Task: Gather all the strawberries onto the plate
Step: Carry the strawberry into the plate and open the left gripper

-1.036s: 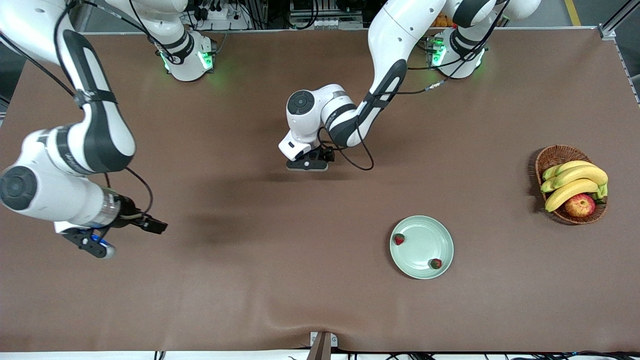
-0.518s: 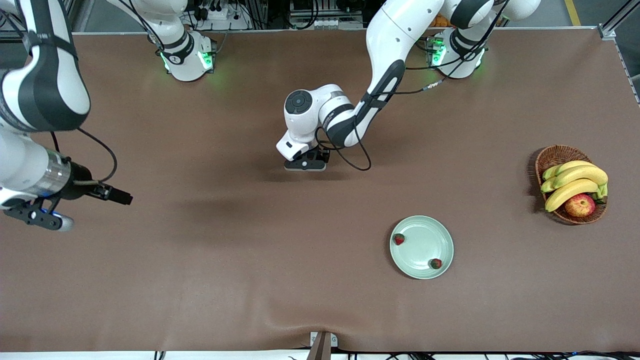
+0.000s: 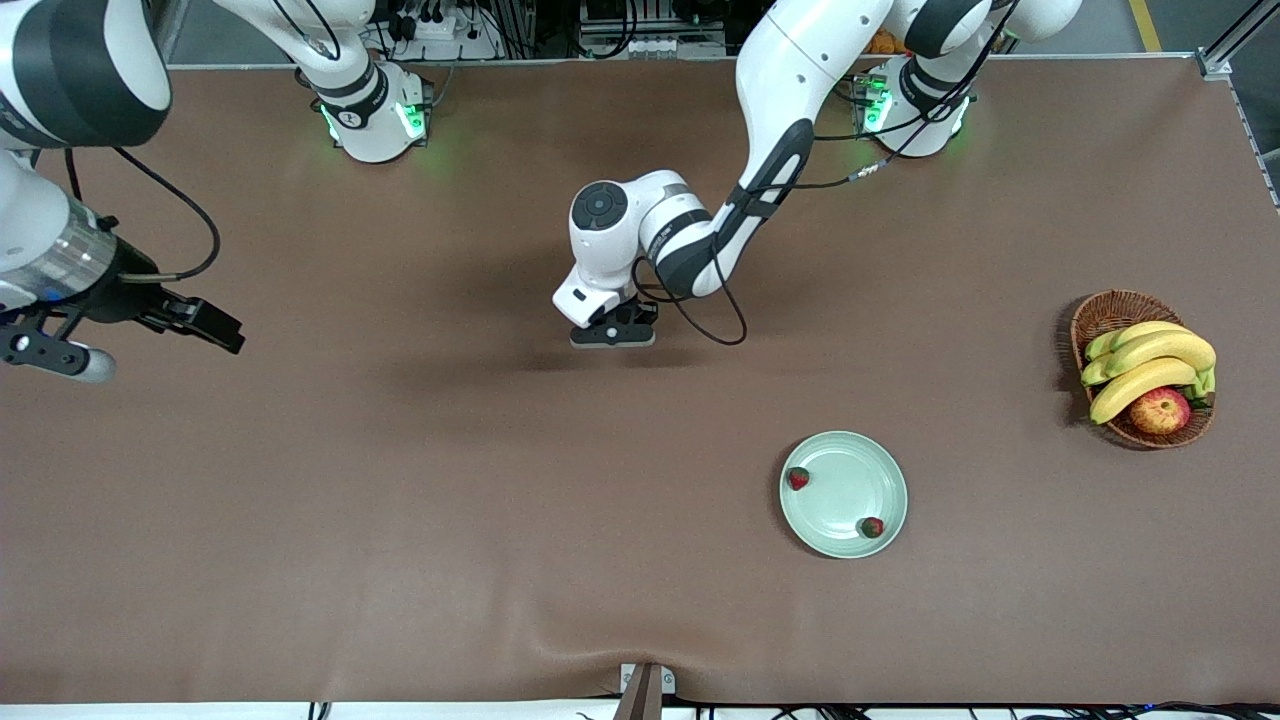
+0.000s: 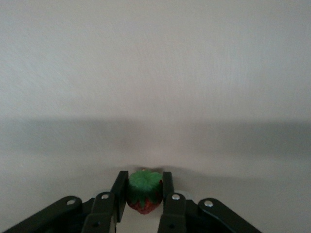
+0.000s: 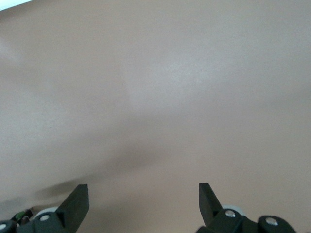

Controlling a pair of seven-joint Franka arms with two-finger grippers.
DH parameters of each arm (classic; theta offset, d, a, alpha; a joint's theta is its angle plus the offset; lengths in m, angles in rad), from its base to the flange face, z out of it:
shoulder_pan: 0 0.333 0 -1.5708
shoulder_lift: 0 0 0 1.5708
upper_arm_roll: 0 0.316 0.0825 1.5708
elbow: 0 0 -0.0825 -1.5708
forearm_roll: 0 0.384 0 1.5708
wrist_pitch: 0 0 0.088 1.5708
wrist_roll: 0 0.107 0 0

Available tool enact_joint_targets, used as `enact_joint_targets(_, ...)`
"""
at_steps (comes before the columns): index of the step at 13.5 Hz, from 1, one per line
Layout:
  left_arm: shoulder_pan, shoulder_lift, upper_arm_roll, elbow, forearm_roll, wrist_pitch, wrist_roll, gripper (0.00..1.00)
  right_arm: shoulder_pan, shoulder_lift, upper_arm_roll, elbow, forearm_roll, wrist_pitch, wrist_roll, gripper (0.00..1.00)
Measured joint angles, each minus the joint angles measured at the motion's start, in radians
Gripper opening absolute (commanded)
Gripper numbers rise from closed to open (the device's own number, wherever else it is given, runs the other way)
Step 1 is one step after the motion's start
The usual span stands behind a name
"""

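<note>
The pale mint-green plate [image 3: 845,470] lies on the brown table, nearer the front camera than the left arm's hand. Two strawberries lie in it, one at its rim [image 3: 797,479] and one [image 3: 872,527] at the edge nearest the camera. My left gripper [image 3: 612,334] is low over the middle of the table; the left wrist view shows it [image 4: 144,187] shut on the third strawberry [image 4: 144,192], a red berry with a green top. My right gripper [image 3: 50,350] is open and empty over the right arm's end of the table; its wrist view [image 5: 143,194] shows only bare table.
A brown wicker basket [image 3: 1110,312] with bananas [image 3: 1150,362] and a red-yellow apple [image 3: 1160,410] stands at the left arm's end of the table. A small bracket [image 3: 645,690] sits at the table's front edge.
My right arm has swung away toward its end of the table and toward its base. My left gripper has stayed nearly still over the middle of the table.
</note>
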Motion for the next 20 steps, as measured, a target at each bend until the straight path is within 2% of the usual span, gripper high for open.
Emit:
enact_joint_targets(2, 0.084, -0.053, 0.014, 0.009, -0.009, -0.010, -0.060, 0.00, -0.004, 0.006, -0.006, 0.045, 0.000, -0.049, -0.002, 1.00)
enact_joint_targets(5, 0.324, -0.138, 0.019, 0.009, -0.031, -0.054, -0.105, 0.00, -0.013, 0.017, -0.010, 0.079, 0.000, -0.075, -0.012, 1.00)
enact_joint_targets(8, 0.487, -0.148, 0.015, -0.012, -0.033, -0.063, -0.119, 0.00, -0.011, 0.020, -0.003, 0.079, 0.000, -0.075, -0.013, 1.00)
enact_joint_targets(12, 0.548, -0.088, 0.015, -0.034, -0.033, -0.053, -0.122, 0.00, -0.013, 0.020, -0.003, 0.086, 0.000, -0.083, -0.013, 1.00)
enact_joint_targets(17, 0.578, -0.038, 0.015, -0.034, -0.033, 0.039, -0.122, 0.00, -0.020, 0.020, -0.010, 0.090, 0.000, -0.107, -0.013, 1.00)
enact_joint_targets(18, 0.579, -0.029, 0.014, -0.034, -0.033, 0.057, -0.122, 0.21, -0.022, 0.020, -0.011, 0.091, 0.000, -0.106, -0.013, 1.00)
enact_joint_targets(19, 0.579, -0.023, 0.014, -0.034, -0.033, 0.068, -0.122, 0.89, -0.023, 0.020, -0.013, 0.092, 0.000, -0.106, -0.014, 1.00)
enact_joint_targets(20, 0.582, -0.019, 0.014, -0.034, -0.033, 0.075, -0.123, 1.00, -0.021, 0.020, -0.018, 0.092, 0.001, -0.106, -0.016, 1.00)
